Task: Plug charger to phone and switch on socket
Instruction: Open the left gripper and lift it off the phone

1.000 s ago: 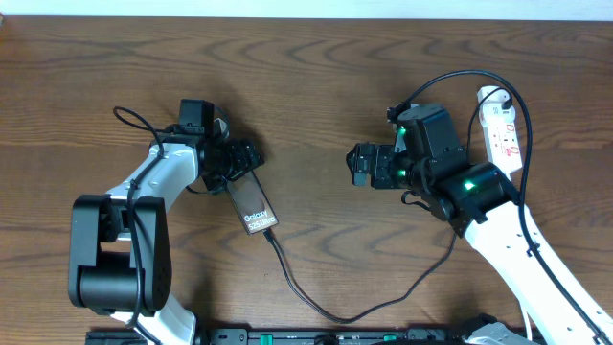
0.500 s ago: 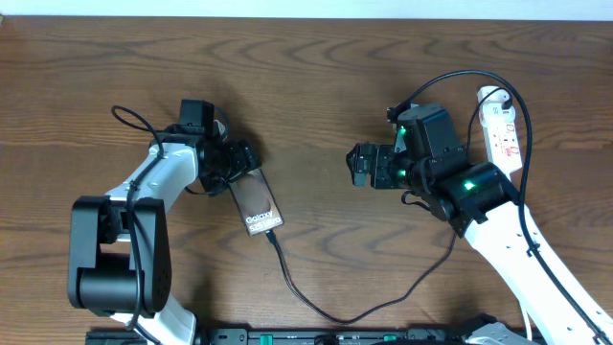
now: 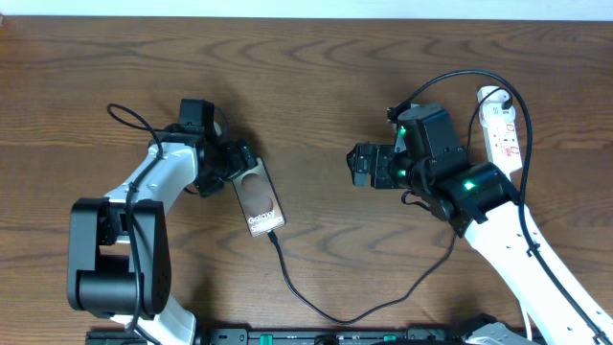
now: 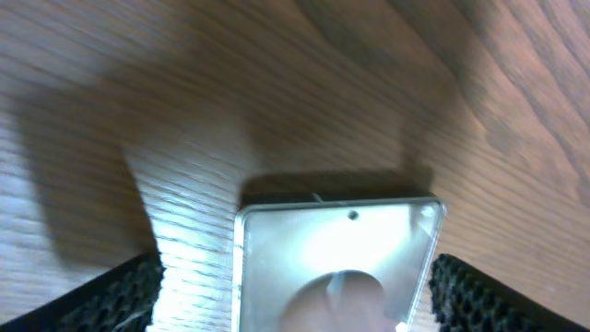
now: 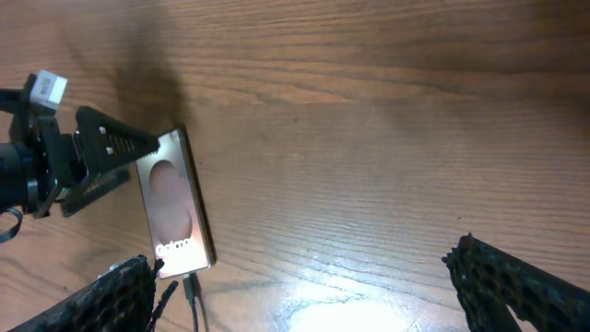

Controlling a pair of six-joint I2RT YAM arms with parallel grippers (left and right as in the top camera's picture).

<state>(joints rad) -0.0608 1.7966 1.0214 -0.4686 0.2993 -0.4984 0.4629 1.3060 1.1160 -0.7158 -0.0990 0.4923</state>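
Observation:
The phone [image 3: 261, 201] lies flat on the table, brownish-grey, with pale lettering at its near end. It also shows in the left wrist view [image 4: 341, 249] and the right wrist view [image 5: 175, 203]. The charger [image 3: 297, 287], a thin black cable, has its plug tip at the phone's near end [image 5: 187, 281] and loops toward the right arm. My left gripper [image 3: 241, 165] is open and straddles the phone's far end [image 4: 295, 300], with a gap on one side. My right gripper [image 3: 356, 165] is open and empty [image 5: 313, 295], over bare table right of the phone. The socket [image 3: 505, 134] lies at the far right.
The right arm partly covers the socket's near end, and a black cable arcs over it [image 3: 460, 81]. The left arm's base [image 3: 110, 254] stands at the front left. A dark rail [image 3: 335, 337] runs along the table's front edge.
The phone has shifted slightly right and turned a little, its lettered end swinging right, with the left gripper at its far end. The right arm has not moved.

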